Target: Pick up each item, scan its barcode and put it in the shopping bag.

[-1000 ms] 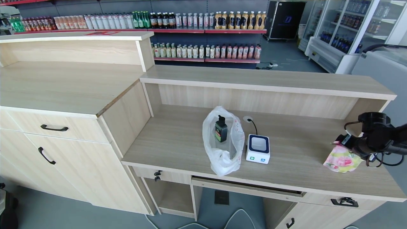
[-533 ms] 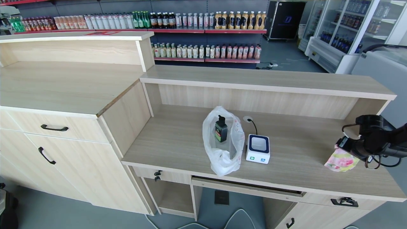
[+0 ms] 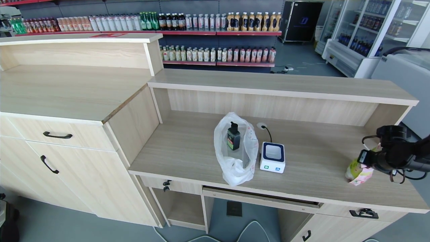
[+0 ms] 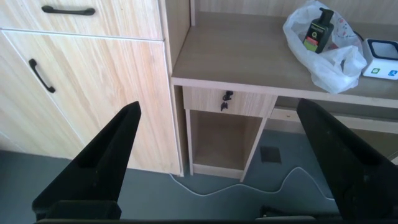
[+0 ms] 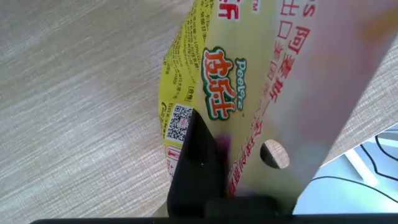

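Observation:
A yellow and pink snack pouch (image 3: 356, 171) stands on edge at the right end of the wooden counter (image 3: 312, 158). My right gripper (image 3: 365, 160) is shut on its top; whether its bottom touches the counter is unclear. Up close, the pouch (image 5: 249, 81) shows its printed face, with a dark finger (image 5: 199, 168) pressed on it. The white shopping bag (image 3: 235, 153) sits mid-counter with a dark pump bottle (image 3: 233, 137) inside. A white scanner (image 3: 272, 156) stands just right of the bag. My left gripper (image 4: 217, 168) hangs open, high above counter level, far from the bag (image 4: 323, 46).
A raised wooden shelf (image 3: 278, 85) runs along the counter's back, and a taller cabinet (image 3: 67, 90) stands to the left. The scanner's cable (image 3: 267, 131) runs to a hole behind it. Bare counter lies between scanner and pouch.
The pouch lay flat under my right gripper; now it is turned up on edge in the grip. The right gripper shifted slightly. The bag and scanner stayed put.

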Controlling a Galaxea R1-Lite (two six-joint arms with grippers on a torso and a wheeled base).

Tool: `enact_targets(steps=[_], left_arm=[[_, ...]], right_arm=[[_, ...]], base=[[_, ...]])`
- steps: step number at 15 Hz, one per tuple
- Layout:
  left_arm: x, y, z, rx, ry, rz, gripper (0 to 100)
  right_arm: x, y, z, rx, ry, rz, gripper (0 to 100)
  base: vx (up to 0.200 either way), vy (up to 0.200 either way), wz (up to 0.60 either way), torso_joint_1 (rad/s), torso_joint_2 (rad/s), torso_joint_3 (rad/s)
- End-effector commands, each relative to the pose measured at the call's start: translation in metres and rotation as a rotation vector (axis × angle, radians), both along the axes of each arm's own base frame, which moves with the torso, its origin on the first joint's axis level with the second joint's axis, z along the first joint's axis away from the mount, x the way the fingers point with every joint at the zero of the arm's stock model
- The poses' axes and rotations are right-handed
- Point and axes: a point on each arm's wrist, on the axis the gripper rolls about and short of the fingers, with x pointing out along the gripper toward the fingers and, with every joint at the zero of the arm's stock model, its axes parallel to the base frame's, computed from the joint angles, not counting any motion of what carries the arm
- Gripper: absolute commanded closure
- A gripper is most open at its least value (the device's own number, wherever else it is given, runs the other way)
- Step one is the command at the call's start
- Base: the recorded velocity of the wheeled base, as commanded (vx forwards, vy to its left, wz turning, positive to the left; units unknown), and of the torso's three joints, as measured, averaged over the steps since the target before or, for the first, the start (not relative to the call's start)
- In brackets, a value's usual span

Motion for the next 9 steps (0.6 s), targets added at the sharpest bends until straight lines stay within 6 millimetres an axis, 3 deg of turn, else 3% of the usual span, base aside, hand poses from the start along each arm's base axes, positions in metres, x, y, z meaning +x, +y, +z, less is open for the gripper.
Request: enact_targets(steps=[1,5,9], left_arm=[[0.0,0.0,0.0,0.0,0.0,0.0,0],[0.0,0.0,0.0,0.0,0.0,0.0,0],[0.0,0.0,0.0,0.0,0.0,0.0,0]], right_arm=[[-0.005,0.002,0.013,-0.016,-0.036,0.006,100],[-0.046,0.02,0.104,-0.103,-0.286,0.402,100],[-0.104,0.058,0.177,-0.026,-0.576,1.005,100]], base=[[0.0,0.0,0.0,0.0,0.0,0.0],[0.0,0.0,0.0,0.0,0.0,0.0],[0.0,0.0,0.0,0.0,0.0,0.0]])
